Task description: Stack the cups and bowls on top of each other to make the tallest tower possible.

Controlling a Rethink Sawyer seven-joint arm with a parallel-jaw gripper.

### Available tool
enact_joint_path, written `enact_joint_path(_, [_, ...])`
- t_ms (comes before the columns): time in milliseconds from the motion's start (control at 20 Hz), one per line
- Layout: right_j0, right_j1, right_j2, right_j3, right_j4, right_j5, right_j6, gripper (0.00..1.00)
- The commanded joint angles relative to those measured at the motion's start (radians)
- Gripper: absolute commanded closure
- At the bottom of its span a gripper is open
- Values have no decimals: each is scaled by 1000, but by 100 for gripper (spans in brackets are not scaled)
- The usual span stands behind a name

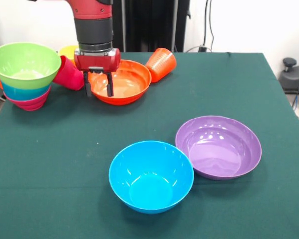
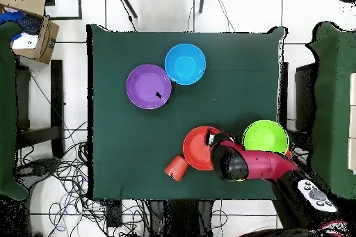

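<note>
Table [image 1: 65,164] cloth, dark green, carries everything. Next in size, the arm [image 1: 93,22] comes down over the far left part, its gripper [image 1: 99,89] hanging with both fingers spread fully and empty, straddling the left rim of the orange bowl [image 1: 127,82], probably to pinch that rim and lift it. Purple bowl [image 1: 219,147] and blue bowl [image 1: 151,175] sit touching near the front, well apart from the rest, not yet stacked. At far left the tower [image 1: 24,74] stands with the green bowl [image 1: 25,62] on top. An orange cup [image 1: 162,63] lies tipped just to the right of and behind the orange bowl; a pink cup [image 1: 70,74] lies beside the tower.
</note>
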Motion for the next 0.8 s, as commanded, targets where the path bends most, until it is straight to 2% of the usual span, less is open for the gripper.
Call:
enact_joint_path(50, [2, 50, 82, 18, -52, 194, -91, 0])
enact_joint_path(800, [-12, 91, 97, -12, -96, 201, -112, 0])
